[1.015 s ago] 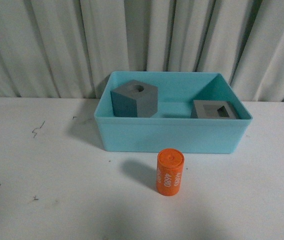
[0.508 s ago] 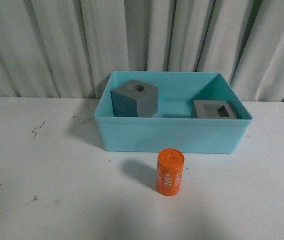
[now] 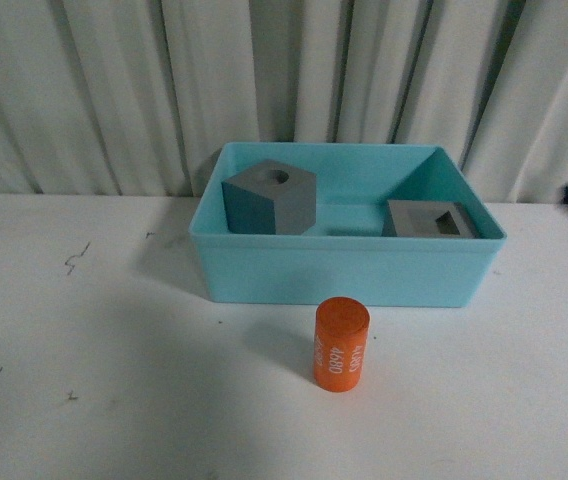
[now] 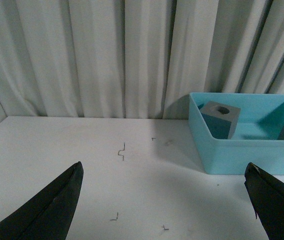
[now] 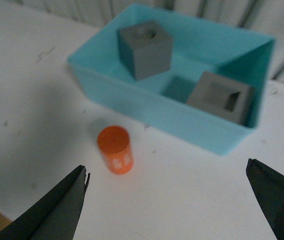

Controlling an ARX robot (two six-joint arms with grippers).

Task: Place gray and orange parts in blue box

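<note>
Orange cylinder (image 3: 341, 345) stands upright on white table (image 3: 114, 350), white digits on its side, near the front wall of blue box (image 3: 344, 270) but apart from it, outside the box. Right gripper (image 5: 167, 166) hangs above the table with fingers spread wide, holding nothing; in its wrist view the cylinder shows between the two finger tips, lower down, blurry. Left gripper (image 4: 163, 166) also spread wide and empty, over bare table off to the box's left side, well apart from the parts. Box sits further back, near the curtain (image 3: 114, 90). Both gray cubes are inside it: round-hole cube (image 3: 270, 199) at the left, hole facing up, turned corner-on to the front; square-hole cube (image 3: 430, 219) at the right, lower behind the front wall, the two apart. Small dark shape at the front view's right edge – cannot tell what it is
</note>
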